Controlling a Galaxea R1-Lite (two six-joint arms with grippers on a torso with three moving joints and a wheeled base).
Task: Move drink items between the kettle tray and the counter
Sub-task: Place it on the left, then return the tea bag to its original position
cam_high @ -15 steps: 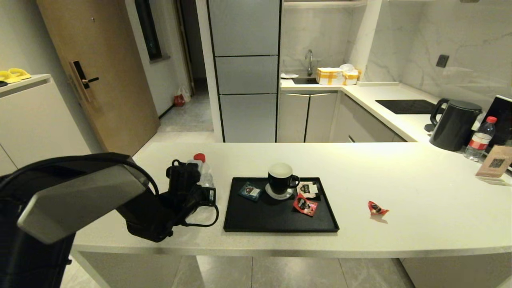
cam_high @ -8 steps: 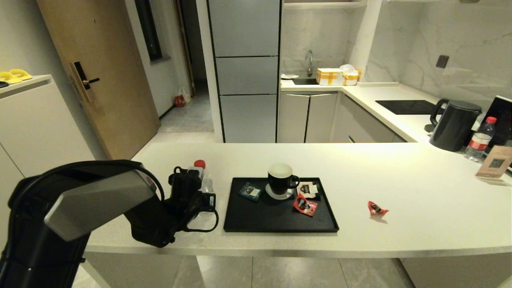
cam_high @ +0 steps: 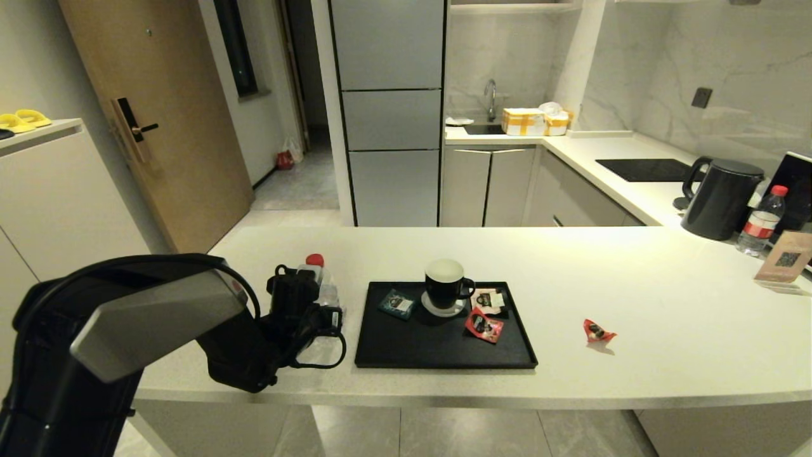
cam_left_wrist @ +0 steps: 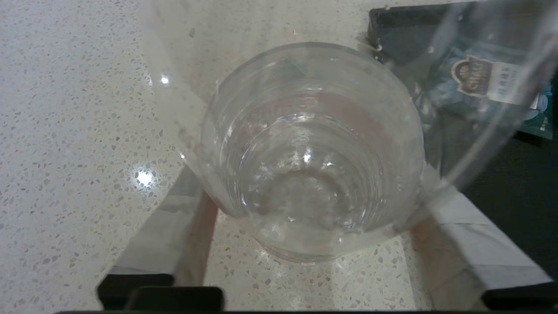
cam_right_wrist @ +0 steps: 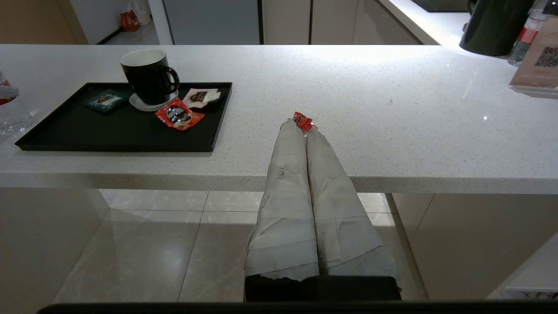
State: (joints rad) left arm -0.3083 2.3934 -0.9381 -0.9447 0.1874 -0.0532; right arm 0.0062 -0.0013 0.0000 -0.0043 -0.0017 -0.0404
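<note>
A clear water bottle [cam_high: 325, 287] with a red cap stands upright on the cream counter [cam_high: 666, 304], just left of the black kettle tray [cam_high: 444, 364]. My left gripper [cam_high: 309, 293] is shut on it. In the left wrist view the bottle [cam_left_wrist: 311, 144] fills the space between both taped fingers [cam_left_wrist: 198, 235]. One red sachet [cam_high: 483, 325] lies on the tray near the mug. A second red sachet [cam_high: 597, 331] lies on the counter to the tray's right. My right gripper [cam_right_wrist: 301, 127] is shut and empty, below the counter's front edge, tips in line with that sachet [cam_right_wrist: 304, 121].
On the tray sit a black mug [cam_high: 446, 285] on a coaster, a teal tea packet [cam_high: 396, 303] and a white-and-dark packet [cam_high: 490, 298]. At the far right stand a black kettle [cam_high: 723, 198], another red-capped bottle [cam_high: 761, 221] and a card stand [cam_high: 785, 257].
My left arm has come down with the bottle, so its red cap sits lower than a second ago. Over the last half second almost nothing has shifted.
</note>
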